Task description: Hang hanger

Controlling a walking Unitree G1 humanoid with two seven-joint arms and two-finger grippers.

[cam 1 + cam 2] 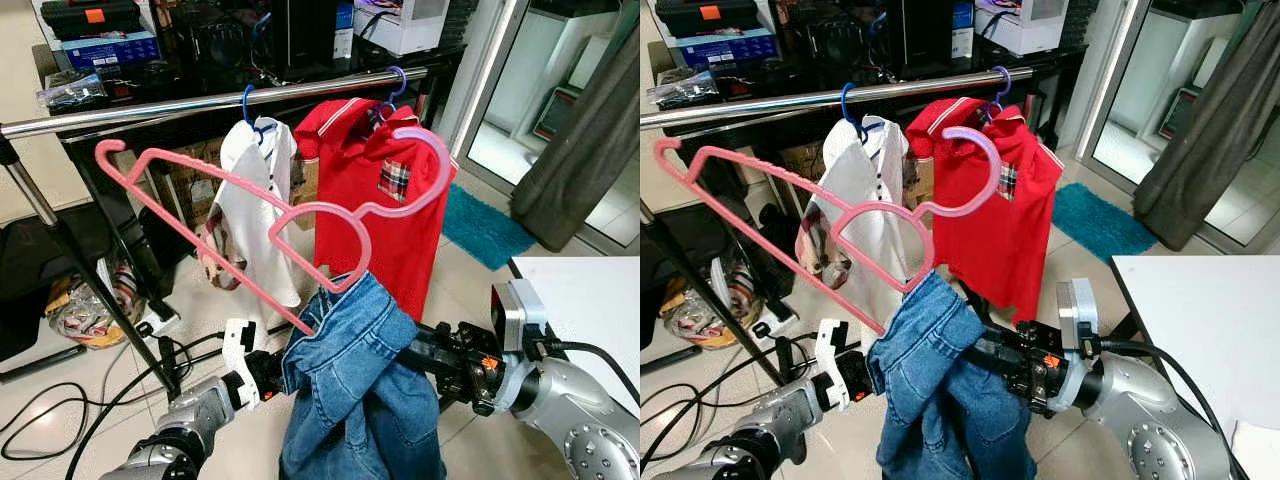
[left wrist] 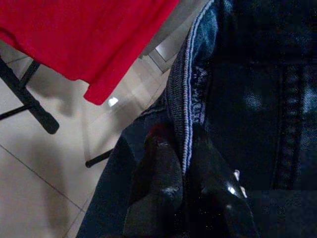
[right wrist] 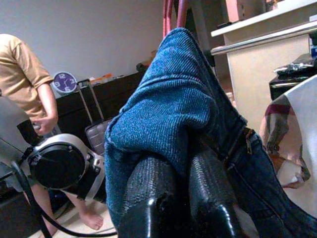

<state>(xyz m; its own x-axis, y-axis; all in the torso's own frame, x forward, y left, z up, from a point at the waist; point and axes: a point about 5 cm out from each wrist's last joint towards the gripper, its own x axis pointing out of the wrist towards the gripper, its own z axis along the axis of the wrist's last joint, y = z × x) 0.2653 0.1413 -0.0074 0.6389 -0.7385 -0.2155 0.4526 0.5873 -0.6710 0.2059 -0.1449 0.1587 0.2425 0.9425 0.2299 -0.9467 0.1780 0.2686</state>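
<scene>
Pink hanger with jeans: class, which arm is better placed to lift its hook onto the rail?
Probably right. The right gripper clamps the jeans below the pink hanger hook's side; the left gripper pinches fabric lower.

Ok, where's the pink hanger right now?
The pink hanger is tilted in front of the rail, below it, jeans draped on its lower end, before the white shirt.

Jeans [image 1: 350, 390] draped on hanger [image 1: 290, 215], before rail [image 1: 210, 100] bearing shirts [image 1: 375, 195].
</scene>
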